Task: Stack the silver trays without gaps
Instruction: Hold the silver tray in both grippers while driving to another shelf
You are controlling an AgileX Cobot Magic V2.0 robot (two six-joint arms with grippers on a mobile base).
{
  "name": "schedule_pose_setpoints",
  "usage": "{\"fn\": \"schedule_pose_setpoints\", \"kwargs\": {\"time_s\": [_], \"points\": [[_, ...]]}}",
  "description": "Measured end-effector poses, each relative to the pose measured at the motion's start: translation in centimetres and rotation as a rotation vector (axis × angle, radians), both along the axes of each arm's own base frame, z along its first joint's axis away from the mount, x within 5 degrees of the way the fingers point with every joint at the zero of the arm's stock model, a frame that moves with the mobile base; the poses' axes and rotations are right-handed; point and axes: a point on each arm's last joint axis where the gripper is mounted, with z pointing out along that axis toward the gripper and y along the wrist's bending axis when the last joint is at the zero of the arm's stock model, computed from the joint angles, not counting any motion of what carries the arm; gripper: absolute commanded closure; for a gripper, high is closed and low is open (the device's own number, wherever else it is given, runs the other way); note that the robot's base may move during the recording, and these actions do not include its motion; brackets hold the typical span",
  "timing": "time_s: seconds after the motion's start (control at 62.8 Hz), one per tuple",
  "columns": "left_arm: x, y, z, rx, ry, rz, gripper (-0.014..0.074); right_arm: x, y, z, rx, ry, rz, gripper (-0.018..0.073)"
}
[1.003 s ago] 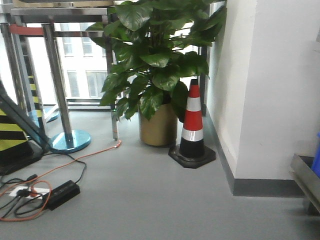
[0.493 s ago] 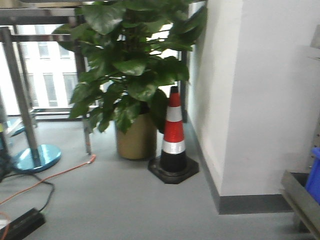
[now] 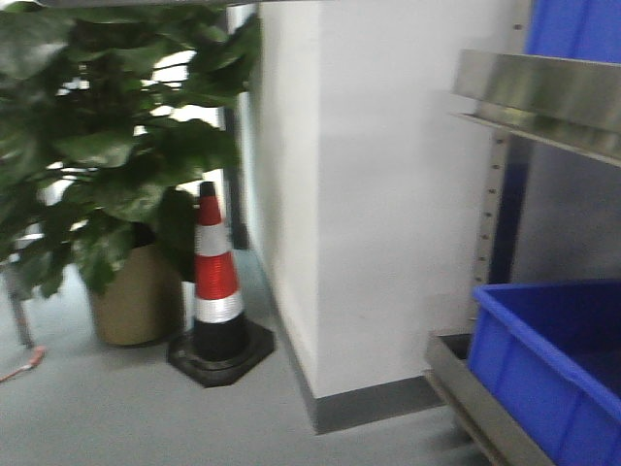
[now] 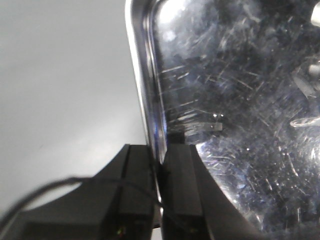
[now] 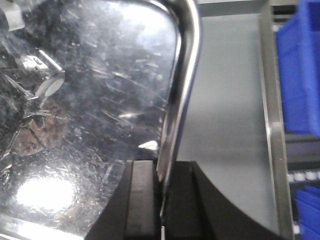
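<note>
A scratched silver tray (image 4: 235,95) fills the right of the left wrist view, its left rim running down between the black fingers. My left gripper (image 4: 160,165) is shut on that rim. In the right wrist view a silver tray (image 5: 85,105) fills the left side, and my right gripper (image 5: 161,185) is shut on its right rim. Whether both views show the same tray I cannot tell. A tray's grey edge shows along the top of the front view, but no gripper appears there.
A white wall corner (image 3: 359,214) stands ahead. Left of it are an orange-and-white traffic cone (image 3: 216,282) and a potted plant (image 3: 107,175). At right a steel shelf rail (image 3: 543,97) hangs above a blue bin (image 3: 553,359). More blue bins (image 5: 300,70) show right of the right gripper.
The front view has swung right: plant and cone slid left, the barrier posts and cables left the frame, and the shelf with blue bins came in at right.
</note>
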Motion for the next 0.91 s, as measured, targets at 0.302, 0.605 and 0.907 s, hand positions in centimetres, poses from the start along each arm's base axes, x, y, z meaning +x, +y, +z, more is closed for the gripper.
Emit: {"fn": "schedule_pose_setpoints", "kwargs": {"time_s": [0.302, 0.605, 0.907], "points": [[0.0, 0.0, 0.0, 0.0, 0.0, 0.0, 0.0644, 0.01, -0.01, 0.0, -0.002, -0.001, 0.0, 0.0501], [0.0, 0.0, 0.0, 0.0, 0.0, 0.0, 0.0644, 0.01, -0.01, 0.0, -0.002, -0.001, 0.0, 0.0501], [0.01, -0.01, 0.01, -0.001, -0.002, 0.0, 0.0644, 0.01, -0.01, 0.0, -0.002, -0.001, 0.0, 0.0501]]}}
